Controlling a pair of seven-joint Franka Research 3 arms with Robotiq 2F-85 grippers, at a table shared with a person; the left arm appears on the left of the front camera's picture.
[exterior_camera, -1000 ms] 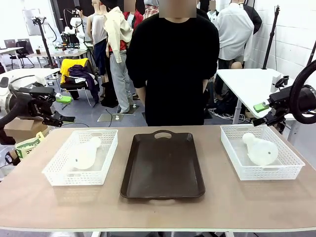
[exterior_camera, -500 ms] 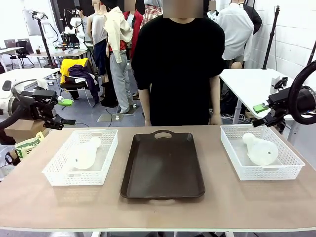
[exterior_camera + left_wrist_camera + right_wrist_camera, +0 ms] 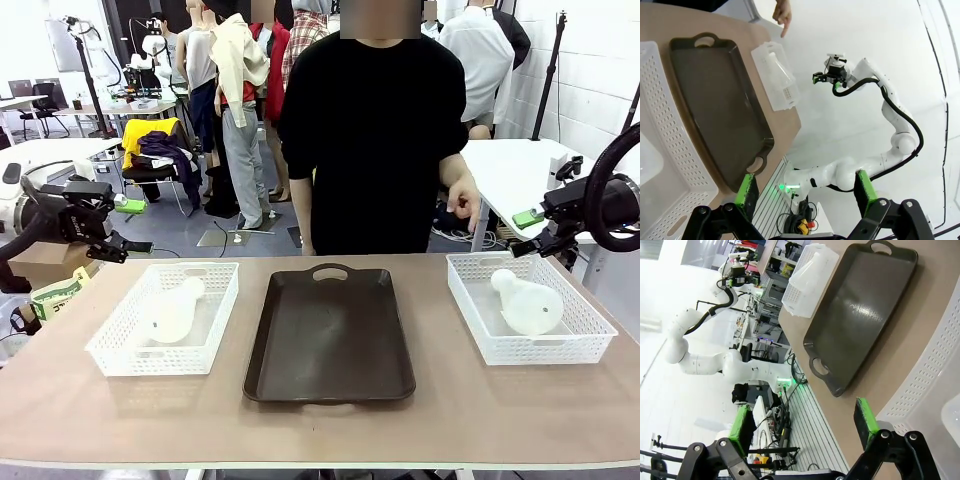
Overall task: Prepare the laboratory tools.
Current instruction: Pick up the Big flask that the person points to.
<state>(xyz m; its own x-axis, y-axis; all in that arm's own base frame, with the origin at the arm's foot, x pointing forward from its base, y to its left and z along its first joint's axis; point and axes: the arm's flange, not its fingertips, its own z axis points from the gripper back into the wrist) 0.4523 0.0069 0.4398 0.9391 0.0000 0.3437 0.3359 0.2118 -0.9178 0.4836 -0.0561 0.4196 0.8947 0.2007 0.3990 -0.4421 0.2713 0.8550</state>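
Left flask (image 3: 175, 312) lies on its side in left basket (image 3: 110, 352) at the table's (image 3: 60, 400) left end, neck toward the far side. Left gripper (image 3: 133, 225) hangs off the basket's far-left corner, jaws spread wide, holding nothing. Dark brown tray (image 3: 330, 345) sits mid-table between the baskets. Person's hand (image 3: 462, 200) is raised beyond right basket (image 3: 530, 352). Right flask (image 3: 528, 302) lies on its side inside, neck far-left. Right gripper (image 3: 523, 232) hangs above the basket's far edge, jaws wide, empty.
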